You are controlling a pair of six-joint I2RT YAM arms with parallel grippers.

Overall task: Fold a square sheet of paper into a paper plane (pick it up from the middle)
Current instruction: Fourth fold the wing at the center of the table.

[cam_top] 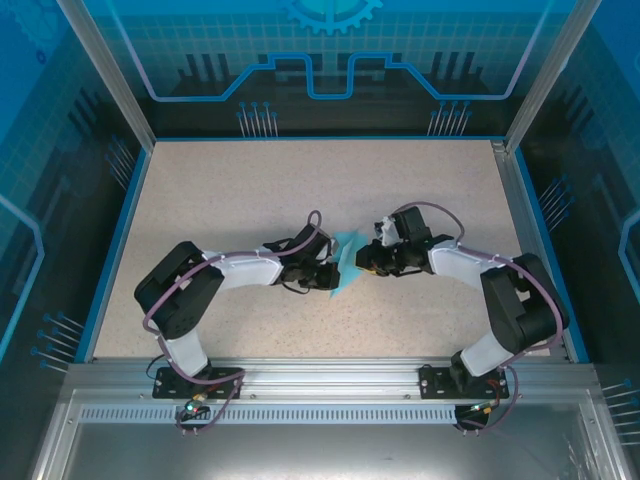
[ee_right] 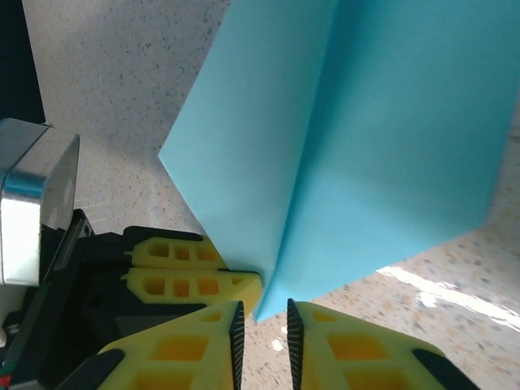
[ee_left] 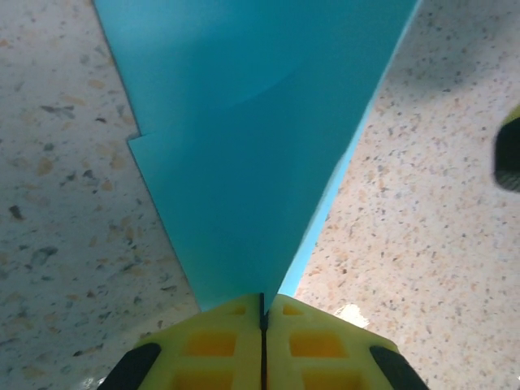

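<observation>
The light-blue sheet of paper (cam_top: 345,262), folded along a centre crease, stands upright above the table between my two grippers. My left gripper (cam_top: 330,275) is shut on its lower edge; in the left wrist view the yellow jaws (ee_left: 262,313) meet on the paper (ee_left: 252,146), which fans upward from them. My right gripper (cam_top: 366,262) faces it from the right. In the right wrist view its jaws (ee_right: 263,313) stand a narrow gap apart, with the creased bottom corner of the paper (ee_right: 357,138) just above that gap. The left gripper's yellow fingers (ee_right: 195,272) sit beside that corner.
The speckled beige tabletop (cam_top: 250,200) lies inside a blue-edged frame with aluminium posts (cam_top: 110,75) at the back corners. Both arm bases are bolted to the metal rail (cam_top: 320,375) at the near edge. The grippers nearly touch at the table's middle.
</observation>
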